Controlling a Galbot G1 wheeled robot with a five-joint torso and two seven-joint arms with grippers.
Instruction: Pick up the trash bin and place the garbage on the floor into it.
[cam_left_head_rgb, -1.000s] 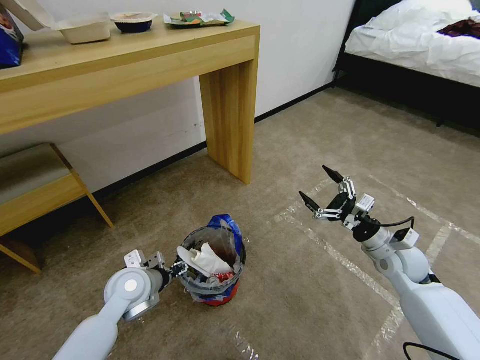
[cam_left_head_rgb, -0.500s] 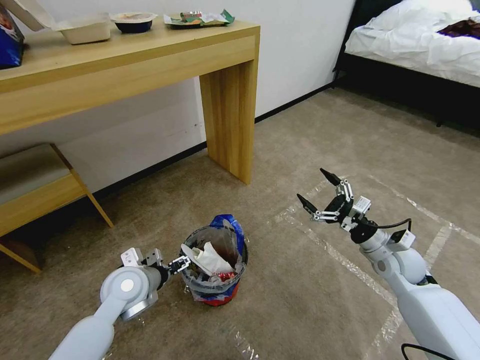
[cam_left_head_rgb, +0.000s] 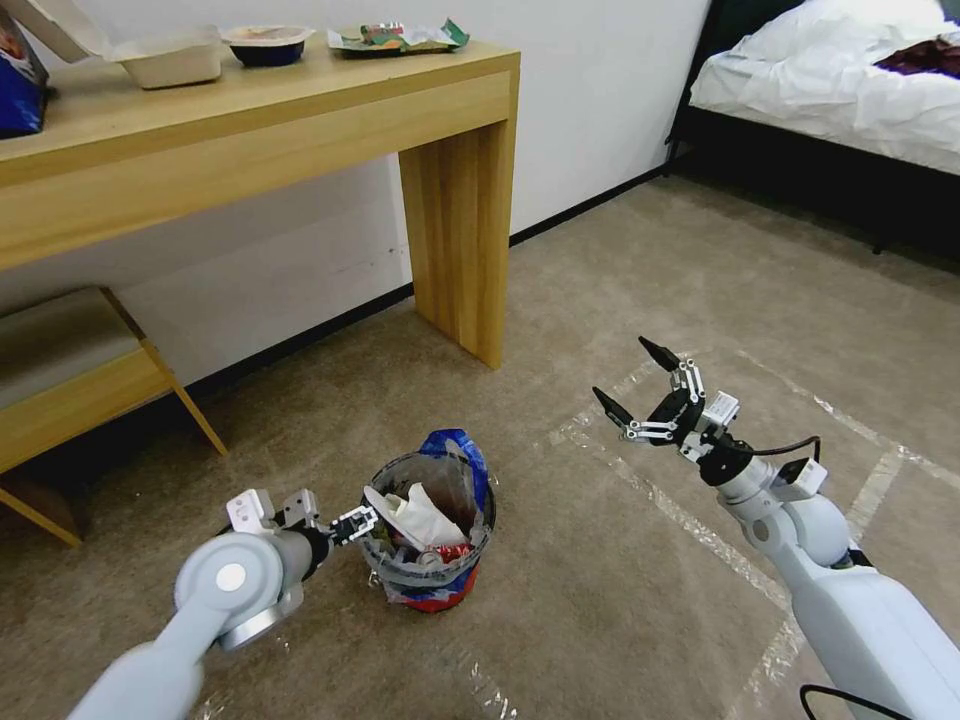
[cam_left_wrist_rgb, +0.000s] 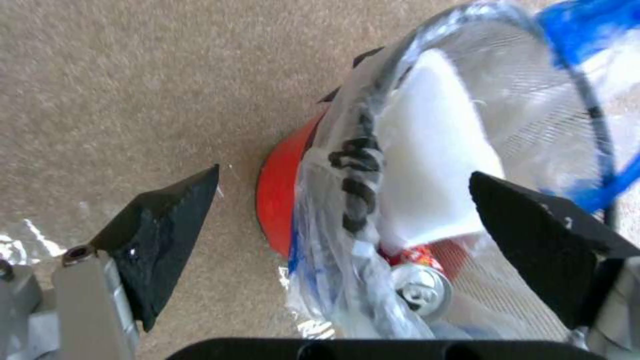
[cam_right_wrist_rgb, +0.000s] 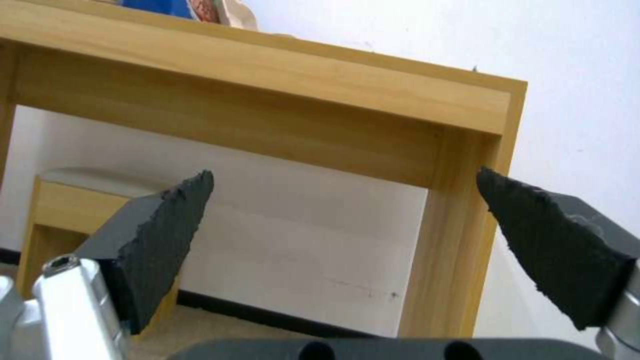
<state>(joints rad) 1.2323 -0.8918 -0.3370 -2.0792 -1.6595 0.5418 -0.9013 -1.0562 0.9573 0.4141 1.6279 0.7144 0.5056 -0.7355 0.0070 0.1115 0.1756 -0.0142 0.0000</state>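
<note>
Trash bin (cam_left_head_rgb: 430, 545) stands on the beige floor (cam_left_head_rgb: 620, 600) at about 6 o'clock in the head view, holding white tissue (cam_left_head_rgb: 425, 520) and a drink can (cam_left_wrist_rgb: 420, 290). The left gripper (cam_left_head_rgb: 355, 523) sits at its 9 o'clock rim, jaws spread, above the bagged edge. The right gripper (cam_left_head_rgb: 630, 385) hovers at 3 o'clock, well apart, jaws spread, facing the wooden table (cam_right_wrist_rgb: 300, 100).

Looks like a bedroom, maybe a hotel room: a bed (cam_left_head_rgb: 850, 80) with rumpled white bedding in the corner, a long wooden desk (cam_left_head_rgb: 300, 110) against the white wall with food containers (cam_left_head_rgb: 170, 55) on it, a cushioned stool (cam_left_head_rgb: 70, 370) underneath, beige carpet (cam_left_head_rgb: 620, 260) throughout.
</note>
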